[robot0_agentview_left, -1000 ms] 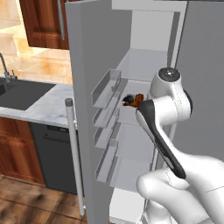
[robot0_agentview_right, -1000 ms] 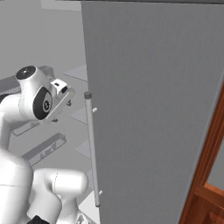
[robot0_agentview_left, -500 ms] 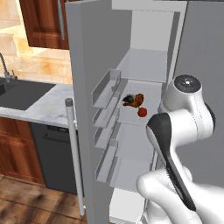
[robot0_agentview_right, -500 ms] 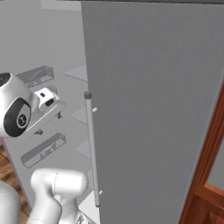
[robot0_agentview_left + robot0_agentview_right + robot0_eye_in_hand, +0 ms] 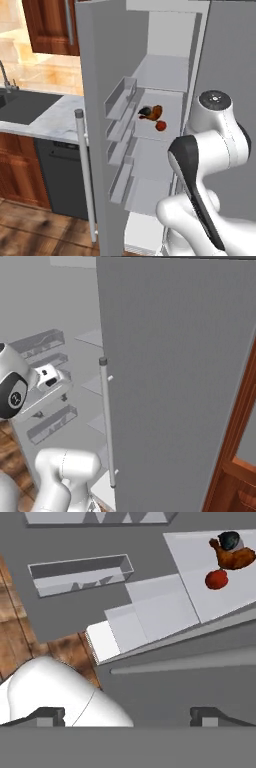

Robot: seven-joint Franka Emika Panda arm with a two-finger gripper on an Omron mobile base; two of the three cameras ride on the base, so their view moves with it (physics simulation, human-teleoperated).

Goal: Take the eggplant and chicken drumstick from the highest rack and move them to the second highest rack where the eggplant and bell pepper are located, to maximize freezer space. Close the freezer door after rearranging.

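On the second highest rack [image 5: 167,107] a brown chicken drumstick [image 5: 151,112] lies against a dark eggplant [image 5: 143,111]. A red bell pepper [image 5: 160,126] sits just in front of them. The hand view looks down on the same group: drumstick [image 5: 237,558], eggplant [image 5: 230,540], pepper [image 5: 216,579]. The highest rack [image 5: 165,72] is bare. My gripper [image 5: 129,716] is open with nothing between its wide-apart fingertips [image 5: 50,714]. It hangs outside the freezer, well away from the food. I cannot make out a second eggplant.
The freezer's left door [image 5: 97,150] stands open, with several bins [image 5: 120,95] and a long handle [image 5: 85,175]. The right door [image 5: 175,381] is a grey panel with its handle [image 5: 106,421]. A counter with a sink [image 5: 35,107] lies to the left, over a wooden floor [image 5: 20,627].
The arm has swung back out of the freezer and to the right, away from the second rack. The drumstick, eggplant and pepper stay where they lay on that rack.
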